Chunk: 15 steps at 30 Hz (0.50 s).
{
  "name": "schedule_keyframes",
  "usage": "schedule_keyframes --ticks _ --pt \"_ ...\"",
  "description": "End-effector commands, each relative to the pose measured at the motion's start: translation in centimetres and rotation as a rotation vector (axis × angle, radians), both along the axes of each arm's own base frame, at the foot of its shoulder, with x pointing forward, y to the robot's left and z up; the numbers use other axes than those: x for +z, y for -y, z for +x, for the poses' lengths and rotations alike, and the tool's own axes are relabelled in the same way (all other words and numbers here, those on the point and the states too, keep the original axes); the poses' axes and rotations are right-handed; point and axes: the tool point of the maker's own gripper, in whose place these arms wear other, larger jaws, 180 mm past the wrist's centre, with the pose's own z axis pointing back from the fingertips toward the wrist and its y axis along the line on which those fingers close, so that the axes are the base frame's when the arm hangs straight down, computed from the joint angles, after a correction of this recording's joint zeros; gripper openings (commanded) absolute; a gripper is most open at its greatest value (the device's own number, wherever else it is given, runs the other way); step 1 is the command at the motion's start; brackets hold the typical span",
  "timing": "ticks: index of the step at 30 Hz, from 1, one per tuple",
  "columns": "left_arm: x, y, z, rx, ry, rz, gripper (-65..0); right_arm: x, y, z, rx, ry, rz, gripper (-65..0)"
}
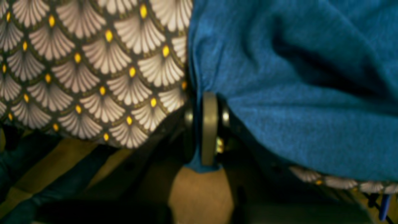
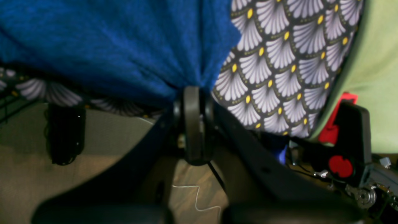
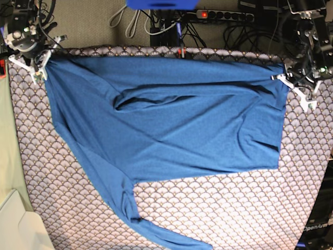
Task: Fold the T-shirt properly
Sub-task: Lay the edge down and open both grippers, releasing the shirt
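Observation:
The blue T-shirt [image 3: 171, 125] lies spread across the scallop-patterned cloth [image 3: 234, 208], its upper part folded over, with one long sleeve [image 3: 130, 208] trailing toward the near edge. My left gripper [image 3: 283, 78] is at the shirt's far right corner. In the left wrist view this gripper [image 1: 202, 124] is shut on a pinch of the blue fabric [image 1: 295, 93]. My right gripper [image 3: 44, 58] is at the far left corner. The right wrist view shows it [image 2: 192, 102] shut on bunched blue fabric [image 2: 108, 40].
Both grippers sit at the table's far edge, where the patterned cloth [image 1: 93, 62] [image 2: 279, 62] hangs over. A power strip [image 3: 223, 15] and cables lie beyond it. A pale green surface [image 3: 8, 156] and a white object [image 3: 21, 229] border the left side.

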Motion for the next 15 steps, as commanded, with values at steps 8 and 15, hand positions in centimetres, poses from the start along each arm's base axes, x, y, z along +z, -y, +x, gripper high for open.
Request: schedule_keyframes --ticks 8,15 --pt "-0.08 -1.21 0.34 0.017 0.011 0.021 -53.0 0.58 0.56 0.22 0.006 0.010 -0.023 -57.5" --pt "0.06 -1.03 0.49 0.015 0.019 0.016 -28.4 0.87 0.90 0.11 -0.012 0.019 -0.027 -37.3"
